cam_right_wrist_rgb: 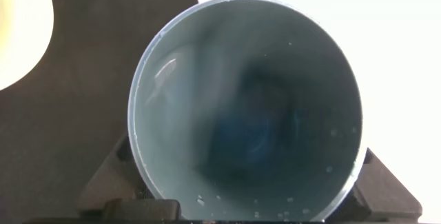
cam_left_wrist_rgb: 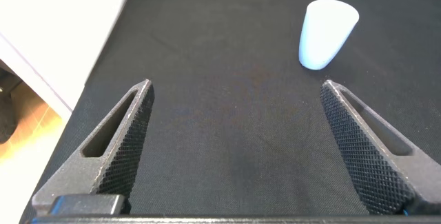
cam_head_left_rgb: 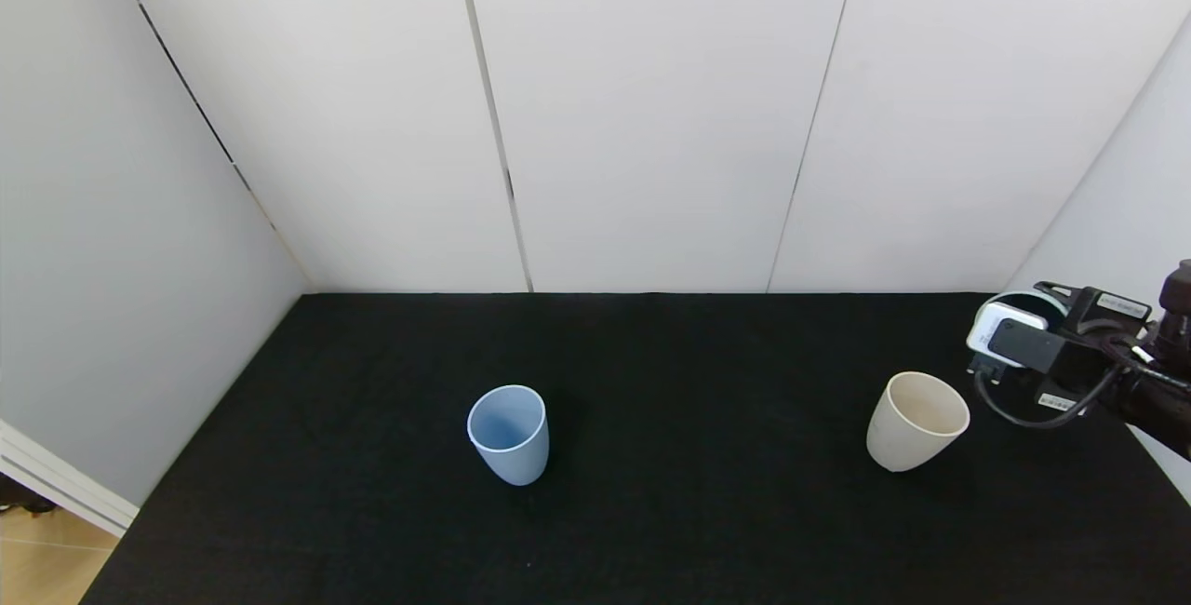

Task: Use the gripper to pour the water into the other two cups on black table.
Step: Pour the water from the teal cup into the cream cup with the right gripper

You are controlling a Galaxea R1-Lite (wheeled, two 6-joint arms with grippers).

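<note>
- Water shows only as droplets and a faint glint inside the teal cup [cam_right_wrist_rgb: 244,107], which the right gripper [cam_head_left_rgb: 1033,358] grasps at the black table's [cam_head_left_rgb: 651,512] right edge.
- Cream cup [cam_head_left_rgb: 916,421] stands upright just beside that gripper, looking empty.
- Light blue cup [cam_head_left_rgb: 508,433] stands upright mid-table, well apart; no liquid discernible.
- Left gripper [cam_left_wrist_rgb: 238,148] hovers over the table, jaws spread wide.
</note>
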